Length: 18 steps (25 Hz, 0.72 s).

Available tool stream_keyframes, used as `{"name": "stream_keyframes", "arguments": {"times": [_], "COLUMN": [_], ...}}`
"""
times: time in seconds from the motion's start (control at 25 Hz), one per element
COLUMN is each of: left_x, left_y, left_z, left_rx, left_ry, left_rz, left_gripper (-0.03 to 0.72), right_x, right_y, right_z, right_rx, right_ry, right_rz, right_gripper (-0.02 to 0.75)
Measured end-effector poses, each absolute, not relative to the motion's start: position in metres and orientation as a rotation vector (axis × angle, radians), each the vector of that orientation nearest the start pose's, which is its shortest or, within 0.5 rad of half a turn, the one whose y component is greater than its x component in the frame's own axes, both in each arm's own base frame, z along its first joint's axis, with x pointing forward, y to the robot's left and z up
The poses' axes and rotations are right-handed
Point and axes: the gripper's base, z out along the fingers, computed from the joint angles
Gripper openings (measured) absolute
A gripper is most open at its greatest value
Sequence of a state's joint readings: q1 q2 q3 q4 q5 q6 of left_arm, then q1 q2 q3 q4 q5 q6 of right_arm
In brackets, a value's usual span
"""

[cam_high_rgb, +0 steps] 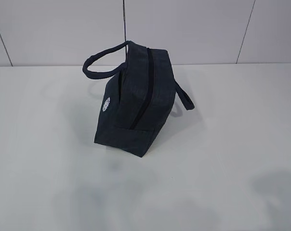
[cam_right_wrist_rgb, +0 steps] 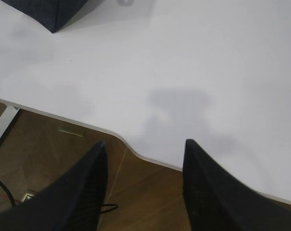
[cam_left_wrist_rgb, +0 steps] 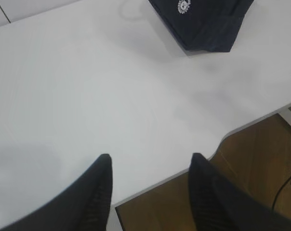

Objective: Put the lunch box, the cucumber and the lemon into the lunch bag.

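Navy lunch bag (cam_high_rgb: pixel 136 103) mid-table, zipper run shut along the top, loaded by the look of it. Left gripper (cam_left_wrist_rgb: pixel 150 178) parked at the table edge, fingers half spread, empty. Right gripper (cam_right_wrist_rgb: pixel 144 168) likewise: apart, empty. Lunch box, cucumber, lemon nowhere in view.

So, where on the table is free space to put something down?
The white table is bare left, right and in front of the lunch bag, up to the front edge. Behind the bag only a narrow strip remains before the wall. The loop handles stick out on both sides.
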State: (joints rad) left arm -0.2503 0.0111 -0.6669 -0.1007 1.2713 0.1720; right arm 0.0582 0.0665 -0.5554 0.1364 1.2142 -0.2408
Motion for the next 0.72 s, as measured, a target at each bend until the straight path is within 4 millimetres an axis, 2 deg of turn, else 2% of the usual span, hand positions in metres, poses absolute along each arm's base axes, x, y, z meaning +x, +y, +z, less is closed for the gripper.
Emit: {"name": "stream_keyframes", "arguments": {"times": [0.16, 0.36, 0.72], "left_x": [-0.029, -0.021, -0.013], "left_y": [-0.002, -0.003, -0.004], "left_z": [0.293, 0.278, 0.279], "left_rx": [0.467, 0.473, 0.445], "left_ry": [2.097, 2.148, 2.071], "left_rz": [-0.170, -0.167, -0.161], "left_gripper": [0.346, 0.324, 0.321], "right_x": [-0.012, -0.014, -0.013], "right_y": [0.011, 0.010, 0.009], "right_z": [0.272, 0.270, 0.268], "right_rx": [-0.345, -0.329, -0.321], "right_ry": [2.164, 2.109, 2.108], "right_rz": [0.062, 0.049, 0.044], "right_gripper": [0.382, 0.382, 0.382]}}
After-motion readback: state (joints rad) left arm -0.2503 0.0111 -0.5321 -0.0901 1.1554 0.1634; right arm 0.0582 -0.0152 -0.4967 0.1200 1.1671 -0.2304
